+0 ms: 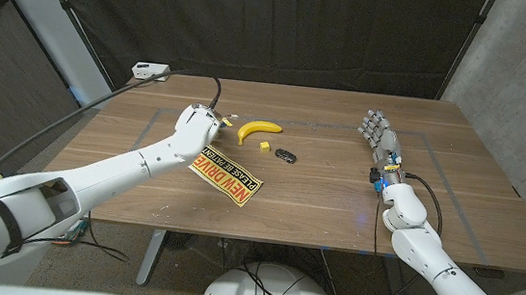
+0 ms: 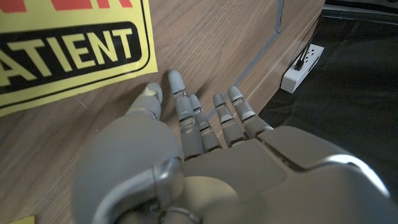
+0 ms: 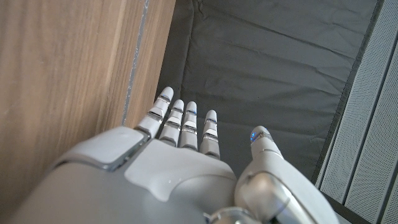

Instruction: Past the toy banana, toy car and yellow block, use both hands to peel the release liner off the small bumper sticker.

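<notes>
One small bumper sticker (image 1: 227, 176) lies flat on the worktop (image 1: 335, 198), long axis diagonal, far end toward the left hand (image 1: 198, 122), near end toward the front edge. Left hand is down on the worktop beside it, fingers loosely spread, holding nothing, likely approaching. Right hand (image 1: 377, 131) waits well apart, spread. Toy banana (image 1: 258, 129), yellow block (image 1: 264, 147), toy car (image 1: 286, 155) sit beyond.

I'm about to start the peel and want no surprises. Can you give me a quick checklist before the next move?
1. Bumper sticker lies in reach on the table: ok.
2. Left hand holds nothing: ok.
3. Right hand open, near the sticker: not ok, it is far to the side.
4. Banana, yellow block and toy car off the sticker: ok.
5. Liner corner lifted: cannot tell.
</notes>
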Tool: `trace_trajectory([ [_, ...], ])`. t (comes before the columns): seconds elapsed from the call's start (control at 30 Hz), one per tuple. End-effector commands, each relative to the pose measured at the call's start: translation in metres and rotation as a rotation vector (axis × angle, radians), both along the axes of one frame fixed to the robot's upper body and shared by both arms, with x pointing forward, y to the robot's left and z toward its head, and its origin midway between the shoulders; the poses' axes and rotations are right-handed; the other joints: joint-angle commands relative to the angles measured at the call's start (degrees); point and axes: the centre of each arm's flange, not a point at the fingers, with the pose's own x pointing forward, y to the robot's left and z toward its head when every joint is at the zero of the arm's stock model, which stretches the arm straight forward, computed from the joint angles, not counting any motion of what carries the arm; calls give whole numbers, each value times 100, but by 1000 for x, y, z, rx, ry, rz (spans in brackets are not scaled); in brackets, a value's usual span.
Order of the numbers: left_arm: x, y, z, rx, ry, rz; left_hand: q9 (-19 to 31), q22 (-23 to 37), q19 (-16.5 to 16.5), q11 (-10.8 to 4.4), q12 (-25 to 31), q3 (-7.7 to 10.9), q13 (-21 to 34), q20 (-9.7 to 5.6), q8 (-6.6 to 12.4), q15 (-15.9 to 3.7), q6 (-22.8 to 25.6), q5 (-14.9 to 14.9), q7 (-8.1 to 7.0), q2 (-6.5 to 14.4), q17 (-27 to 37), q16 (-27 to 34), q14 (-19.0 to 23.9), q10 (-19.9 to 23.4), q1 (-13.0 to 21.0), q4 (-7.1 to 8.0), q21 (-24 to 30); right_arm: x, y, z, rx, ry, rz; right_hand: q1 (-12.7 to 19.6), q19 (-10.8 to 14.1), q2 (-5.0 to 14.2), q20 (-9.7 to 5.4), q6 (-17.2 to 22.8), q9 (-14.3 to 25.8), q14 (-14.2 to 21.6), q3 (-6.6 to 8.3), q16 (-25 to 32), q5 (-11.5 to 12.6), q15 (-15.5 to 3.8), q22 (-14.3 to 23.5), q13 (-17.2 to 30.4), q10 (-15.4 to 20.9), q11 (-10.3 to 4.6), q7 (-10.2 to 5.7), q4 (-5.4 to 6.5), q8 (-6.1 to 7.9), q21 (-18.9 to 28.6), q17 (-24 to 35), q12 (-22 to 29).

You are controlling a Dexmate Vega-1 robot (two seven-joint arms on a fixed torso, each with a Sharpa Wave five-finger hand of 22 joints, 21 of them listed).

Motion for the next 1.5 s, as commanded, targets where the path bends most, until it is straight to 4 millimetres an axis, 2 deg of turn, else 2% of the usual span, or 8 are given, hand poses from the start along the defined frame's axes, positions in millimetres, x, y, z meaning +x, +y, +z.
trace_trajectory([
  [0.03,-10,-10,22,-50,-67,-107,-49,16,-192,189,-28,-184,57,103,-16,27,-18,84,103,-268,51,-74,-171,-187,-360,103,-8,-6,4,2,7,-8,10,-38,27,14,6,48,13,31,26,10,42,-4,26,27,53,-13,6,33,51,-9,3,13],
  [0.2,-15,-16,24,-50,10,-94,-65,24,-300,278,-89,-361,79,160,77,154,211,187,193,-424,53,-167,-402,-410,-675,187,-10,-6,4,3,16,-20,3,-43,32,18,6,50,13,46,30,11,44,-1,26,27,61,-15,12,37,48,-15,3,13],
  [0.53,-14,-23,18,84,2,-37,-208,18,-309,136,-44,-353,37,116,17,17,367,306,357,-404,6,-162,-365,-288,-673,153,13,-9,5,6,20,-42,-21,-72,52,6,-16,83,13,150,25,39,47,-9,26,28,119,-1,15,51,51,-29,2,26],
  [0.73,-12,-24,18,139,-89,-13,-397,20,-347,244,-112,-415,25,160,-403,89,-266,397,110,-350,-12,-151,-391,-504,-901,240,45,-9,6,5,21,-32,-24,-87,59,1,-24,139,13,169,24,37,50,-2,26,28,156,6,38,58,67,-40,1,34],
  [0.93,-22,-26,22,-60,-106,-192,-543,27,-423,431,-200,-448,50,310,-958,262,-1587,518,-328,-332,3,-155,-486,-769,-960,197,98,-9,8,3,11,-19,-27,-97,60,-4,-30,150,13,173,23,32,52,-1,26,29,171,11,37,63,66,-49,1,35],
  [1.07,-36,-34,21,-126,-142,-319,-588,35,-611,457,-240,-508,57,349,-1079,304,-1957,546,-444,-360,10,-186,-615,-896,-1057,223,53,-13,13,5,-38,1,-52,-91,54,-13,-15,142,13,139,26,10,54,3,26,29,162,3,38,53,57,-61,-4,26],
  [1.3,-53,-32,16,-193,-264,-413,-617,28,-710,433,-262,-527,44,327,-1092,284,-2040,562,-438,-304,7,-180,-649,-938,-1146,275,23,-33,26,8,-241,139,-241,245,-7,-169,219,-77,6,136,107,-32,48,26,26,26,28,-111,-22,-253,-23,-175,-31,-52],
  [1.5,-72,-12,22,-438,-359,-515,-699,10,-808,463,-296,-537,-5,360,-1204,313,-2622,561,-317,-135,-7,-141,-604,-966,-1321,387,-1,-50,36,9,-355,198,-332,403,51,-210,301,-157,6,190,143,-15,38,1,32,29,-22,-149,-47,-363,-34,-184,-21,-73],
])
